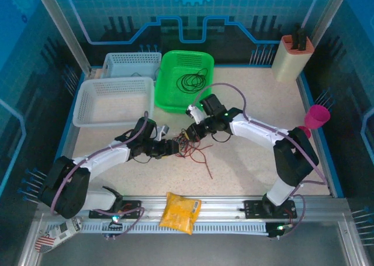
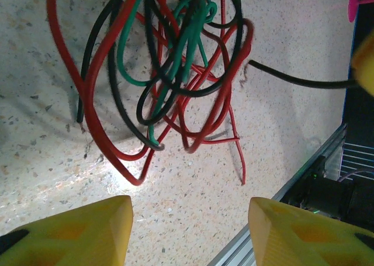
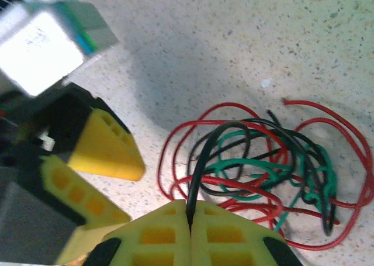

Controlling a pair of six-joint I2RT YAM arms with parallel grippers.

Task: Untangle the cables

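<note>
**One strand held, a second to choose**

Our right pincer [image 3: 190, 212] is pinched tight on a black cable [image 3: 197, 172], which rises from between its tips and loops into the knot. Our left pincer [image 2: 190, 206] stands partly wide with nothing between its fingers.

The cables [image 2: 178, 67], red, green and black, lie in one loose tangle on the table [image 1: 251, 166], near its middle, between the two arms. From the left wrist, the tangle lies just ahead of the tips and apart from them. From the right wrist, it lies just ahead and to the right of the closed tips, joined to them by the held strand.

To do this step well, we judge that the left pincer should reach for a single strand that is not black, ideally an outer red loop, and close on that alone. We would then draw the two apart slowly and low, watching that the loops slide rather than tighten around the green twist. A hasty tug could cinch it.
</note>
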